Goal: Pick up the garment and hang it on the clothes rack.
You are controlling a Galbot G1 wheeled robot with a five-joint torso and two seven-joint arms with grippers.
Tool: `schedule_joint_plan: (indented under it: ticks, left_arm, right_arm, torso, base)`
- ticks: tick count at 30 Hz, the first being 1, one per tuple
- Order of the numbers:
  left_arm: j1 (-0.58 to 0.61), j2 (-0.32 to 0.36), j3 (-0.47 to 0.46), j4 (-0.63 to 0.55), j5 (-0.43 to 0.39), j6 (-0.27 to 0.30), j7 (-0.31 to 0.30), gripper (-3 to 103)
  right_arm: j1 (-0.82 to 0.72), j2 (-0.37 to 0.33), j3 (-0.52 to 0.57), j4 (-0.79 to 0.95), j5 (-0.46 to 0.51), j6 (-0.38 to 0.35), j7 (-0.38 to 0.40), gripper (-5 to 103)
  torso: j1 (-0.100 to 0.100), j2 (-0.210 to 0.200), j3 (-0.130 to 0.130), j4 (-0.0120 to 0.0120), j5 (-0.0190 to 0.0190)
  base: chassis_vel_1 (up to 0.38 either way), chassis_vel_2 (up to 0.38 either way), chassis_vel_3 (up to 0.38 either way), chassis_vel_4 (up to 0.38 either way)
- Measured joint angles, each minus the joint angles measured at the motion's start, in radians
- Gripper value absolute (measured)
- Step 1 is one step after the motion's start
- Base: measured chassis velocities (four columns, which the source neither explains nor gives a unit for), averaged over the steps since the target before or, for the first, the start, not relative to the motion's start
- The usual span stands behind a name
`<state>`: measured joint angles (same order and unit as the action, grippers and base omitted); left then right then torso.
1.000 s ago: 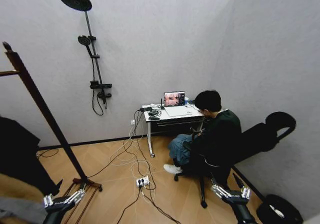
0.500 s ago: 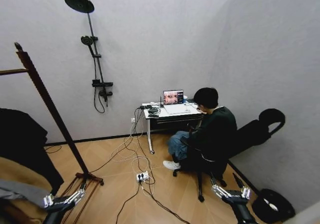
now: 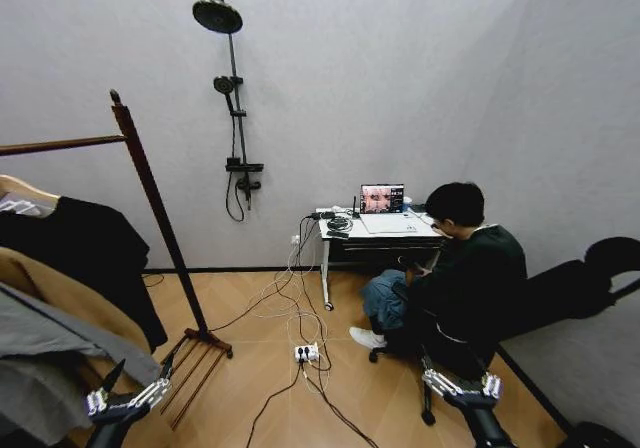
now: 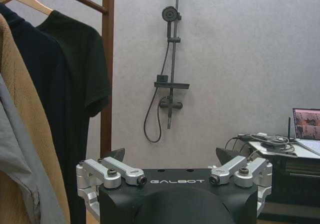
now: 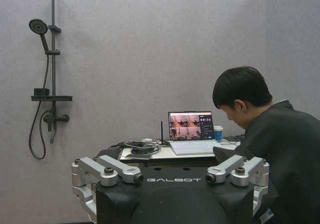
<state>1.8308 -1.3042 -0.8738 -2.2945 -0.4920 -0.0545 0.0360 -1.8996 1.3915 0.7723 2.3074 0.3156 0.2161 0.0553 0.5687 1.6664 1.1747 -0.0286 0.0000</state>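
A shower fitting [image 3: 232, 108] is fixed on the back wall, and a small desk [image 3: 375, 230] with an open laptop [image 3: 382, 199] stands against the same wall. A person sits at the desk on a dark chair, touching nothing of the task. White and black cables with a power strip [image 3: 306, 352] lie on the wooden floor between the desk and the rack.

The rack [image 3: 160, 230] stands at the left side of the room. It is dark reddish-brown wood; one post with a knob top leans in the head view, and its rail goes off to the left edge. The garment [image 3: 85, 253] is already on the rail, on a pale wooden hanger [image 3: 30, 187]. It is plain black and limp, and it hangs straight down, with its long axis vertical. Just beside it hang a tan coat [image 3: 70, 298] and a grey sweatshirt [image 3: 45, 353], which cover its lower part in the head view.

The left gripper [image 3: 125, 400] is low near the base of the rack, its fingers spread wide and holding nothing. The right gripper [image 3: 460, 386] is low on the right, also wide and empty, in front of the seated person.
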Motion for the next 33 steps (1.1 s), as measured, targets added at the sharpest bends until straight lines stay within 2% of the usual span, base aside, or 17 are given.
schedule_joint_plan:
  ticks: [13,18,19,20,22,27,30,31,32,33]
  left_arm:
    - [0.0,0.0,0.0,0.0,0.0,0.0,0.0,100]
    - [0.0,0.0,0.0,0.0,0.0,0.0,0.001,100]
    - [0.0,0.0,0.0,0.0,0.0,0.0,0.0,100]
    - [0.0,0.0,0.0,0.0,0.0,0.0,0.0,100]
    - [0.0,0.0,0.0,0.0,0.0,0.0,0.001,100]
    - [0.0,0.0,0.0,0.0,0.0,0.0,0.0,100]
    - [0.0,0.0,0.0,0.0,0.0,0.0,0.0,100]
    - [0.0,0.0,0.0,0.0,0.0,0.0,0.0,100]
    - [0.0,0.0,0.0,0.0,0.0,0.0,0.0,100]
    - [0.0,0.0,0.0,0.0,0.0,0.0,0.0,100]
  right_arm:
    - [0.0,0.0,0.0,0.0,0.0,0.0,0.0,100]
    - [0.0,0.0,0.0,0.0,0.0,0.0,0.0,100]
    - [0.0,0.0,0.0,0.0,0.0,0.0,0.0,100]
    - [0.0,0.0,0.0,0.0,0.0,0.0,0.0,100]
    - [0.0,0.0,0.0,0.0,0.0,0.0,0.0,100]
    - [0.0,0.0,0.0,0.0,0.0,0.0,0.0,100]
    - [0.0,0.0,0.0,0.0,0.0,0.0,0.0,100]
    - [0.0,0.0,0.0,0.0,0.0,0.0,0.0,100]
    - [0.0,0.0,0.0,0.0,0.0,0.0,0.0,100]
    - [0.0,0.0,0.0,0.0,0.0,0.0,0.0,100]
  torso:
    - [0.0,0.0,0.0,0.0002,0.0]
    - [0.0,0.0,0.0,0.0004,0.0003]
    - [0.0,0.0,0.0,0.0005,-0.0012]
    - [0.0,0.0,0.0,0.0005,-0.0012]
    - [0.0,0.0,0.0,0.0005,0.0009]
    - [0.0,0.0,0.0,0.0003,-0.0005]
    - [0.0,0.0,0.0,0.0005,0.0006]
    - [0.0,0.0,0.0,0.0002,0.0005]
    - [0.0,0.0,0.0,0.0004,-0.0021]
    - [0.0,0.0,0.0,0.0004,-0.0021]
  base:
    - [0.074,-0.075,-0.067,0.068]
    - [0.211,-0.242,-0.191,0.193]
    - [0.236,-0.232,-0.264,0.257]
    - [0.236,-0.232,-0.264,0.257]
    - [0.311,-0.268,-0.276,0.256]
    - [0.289,-0.31,-0.281,0.287]
    - [0.356,-0.337,-0.335,0.353]
    - [0.31,-0.385,-0.352,0.358]
    - [0.31,-0.38,-0.352,0.364]
    - [0.31,-0.38,-0.352,0.364]
